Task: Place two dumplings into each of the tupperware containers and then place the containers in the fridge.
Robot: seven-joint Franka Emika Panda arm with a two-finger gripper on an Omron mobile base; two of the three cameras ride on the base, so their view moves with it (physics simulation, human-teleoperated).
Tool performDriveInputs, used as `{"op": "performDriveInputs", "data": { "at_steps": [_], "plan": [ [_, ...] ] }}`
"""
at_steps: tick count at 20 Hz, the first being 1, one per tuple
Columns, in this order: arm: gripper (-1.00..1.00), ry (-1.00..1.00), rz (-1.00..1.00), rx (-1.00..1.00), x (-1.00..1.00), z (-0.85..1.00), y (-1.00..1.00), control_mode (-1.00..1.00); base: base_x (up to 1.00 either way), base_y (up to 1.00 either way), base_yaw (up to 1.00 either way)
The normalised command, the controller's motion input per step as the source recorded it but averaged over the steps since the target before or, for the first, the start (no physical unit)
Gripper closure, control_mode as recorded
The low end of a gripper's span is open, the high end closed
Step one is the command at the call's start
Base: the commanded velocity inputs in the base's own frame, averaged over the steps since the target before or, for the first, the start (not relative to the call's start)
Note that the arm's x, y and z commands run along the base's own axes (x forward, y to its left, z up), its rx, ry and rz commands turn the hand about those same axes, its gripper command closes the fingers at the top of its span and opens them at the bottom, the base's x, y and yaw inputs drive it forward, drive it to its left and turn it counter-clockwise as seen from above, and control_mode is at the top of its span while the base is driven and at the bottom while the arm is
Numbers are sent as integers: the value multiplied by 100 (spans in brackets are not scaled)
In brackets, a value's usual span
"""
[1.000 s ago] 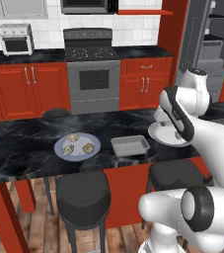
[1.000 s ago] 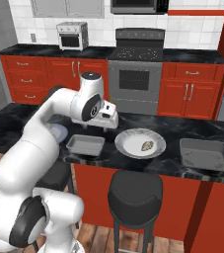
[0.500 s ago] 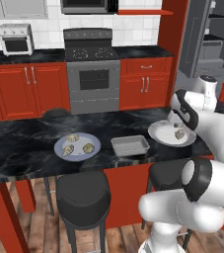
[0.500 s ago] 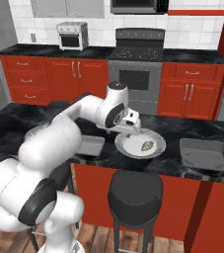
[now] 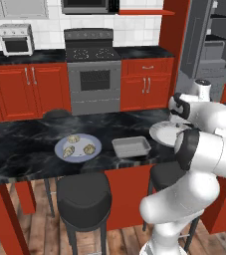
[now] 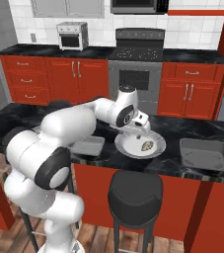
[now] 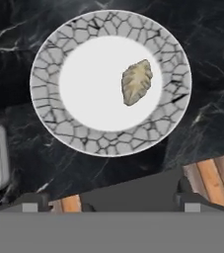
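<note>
Now the arm reaches across the black marble tabletop (image 6: pixel 192 128), its tool (image 6: pixel 142 122) hanging above a crackle-rimmed white plate (image 7: pixel 49 89); the fingertips (image 7: pixel 30 201) stand wide apart, holding nothing. One dumpling (image 7: pixel 136 82) lies right of the plate's centre, its long axis running toward the hand view's upper right. Three more dumplings (image 5: pixel 88 148) sit on a pale blue plate (image 5: pixel 59 144). Two grey tupperware containers flank the white plate: one (image 6: pixel 86 146) on its left, another (image 6: pixel 205 153) on its right.

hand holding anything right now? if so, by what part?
Nothing is held. The hand hovers open above the plate, its two fingertips wide apart with nothing between them. The single dumpling lies on the plate, untouched.
</note>
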Motion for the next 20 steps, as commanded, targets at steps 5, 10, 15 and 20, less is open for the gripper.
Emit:
{"op": "performDriveInputs", "data": {
  "at_steps": [5, 10, 15, 20],
  "plan": [
    [-100, 12, -10, -1, 46, -46, -52, -100, 0, 0, 0],
    [-100, 4, 0, 7, 38, -48, -31, -100, 0, 0, 0],
    [-100, 5, 0, 7, 46, -52, -9, -100, 0, 0, 0],
    [-100, 0, 0, 0, 55, -43, -15, -100, 0, 0, 0]
  ]
}}
